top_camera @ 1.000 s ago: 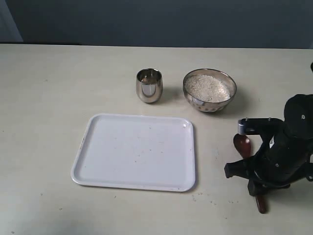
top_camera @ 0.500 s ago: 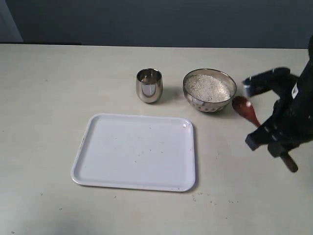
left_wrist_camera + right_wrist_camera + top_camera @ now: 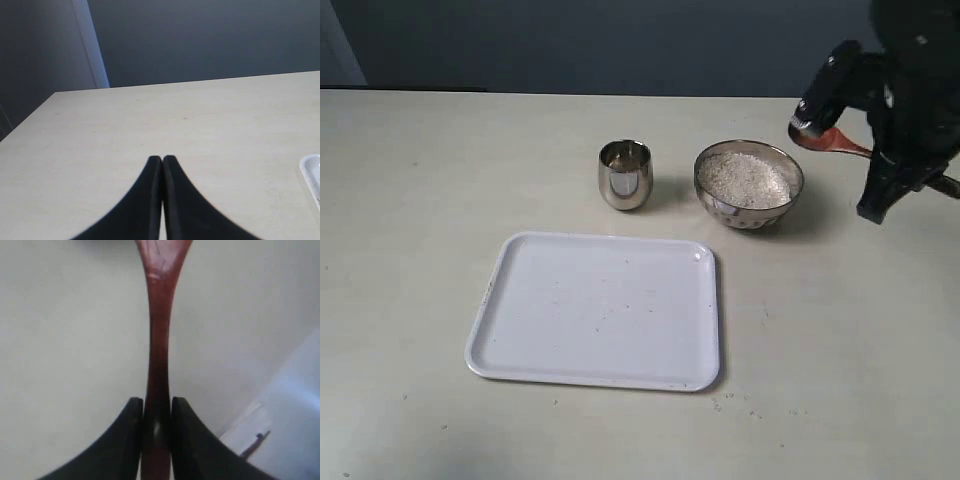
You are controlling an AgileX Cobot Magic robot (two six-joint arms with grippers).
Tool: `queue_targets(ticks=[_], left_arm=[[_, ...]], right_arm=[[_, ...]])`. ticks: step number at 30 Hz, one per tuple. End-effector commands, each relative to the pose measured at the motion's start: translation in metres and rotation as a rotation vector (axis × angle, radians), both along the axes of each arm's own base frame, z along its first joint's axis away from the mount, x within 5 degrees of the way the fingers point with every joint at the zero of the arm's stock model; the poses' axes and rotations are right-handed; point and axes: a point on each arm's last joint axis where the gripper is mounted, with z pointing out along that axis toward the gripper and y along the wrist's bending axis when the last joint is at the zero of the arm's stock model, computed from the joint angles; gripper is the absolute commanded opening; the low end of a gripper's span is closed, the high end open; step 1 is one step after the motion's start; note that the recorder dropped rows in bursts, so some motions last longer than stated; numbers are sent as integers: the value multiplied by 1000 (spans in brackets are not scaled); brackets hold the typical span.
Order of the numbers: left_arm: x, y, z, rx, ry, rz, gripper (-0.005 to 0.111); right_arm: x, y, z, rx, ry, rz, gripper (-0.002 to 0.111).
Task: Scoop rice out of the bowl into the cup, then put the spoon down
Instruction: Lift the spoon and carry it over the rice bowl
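Observation:
The steel bowl (image 3: 749,185) holds a mound of white rice (image 3: 744,179) at the back right of the table. The small steel cup (image 3: 625,174) stands to its left. My right gripper (image 3: 865,150) hangs high, right of the bowl, shut on the handle of the reddish-brown wooden spoon (image 3: 832,141); the spoon's oval end points toward the bowl's far rim. In the right wrist view the spoon (image 3: 159,335) runs straight out from between the fingers of the right gripper (image 3: 157,402). My left gripper (image 3: 162,159) is shut on nothing, over bare table.
A white tray (image 3: 600,310) lies in front of the cup and bowl; its corner (image 3: 312,175) shows in the left wrist view. A few stray grains (image 3: 735,400) lie off the tray's near right corner.
My right arm has lifted the spoon off the table at the front right and carried it up and back, to beside the bowl. Cup, bowl and tray have not moved.

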Motion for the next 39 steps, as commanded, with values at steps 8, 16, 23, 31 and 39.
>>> queue_targets(ticks=[8, 16, 23, 31, 39], left_arm=[[0, 0, 2, -4, -19, -2, 0], [0, 0, 2, -4, -19, -2, 0], [0, 0, 2, -4, -19, -2, 0], [0, 0, 2, -4, -19, -2, 0], [0, 0, 2, -4, -19, -2, 0]], right_arm=[[38, 76, -50, -317, -94, 141, -1], [46, 80, -79, -377, -77, 146, -1], [49, 81, -86, -403, -105, 141, -1], [49, 86, -98, -415, -106, 154, -1], [45, 98, -111, -400, -95, 202, -1]])
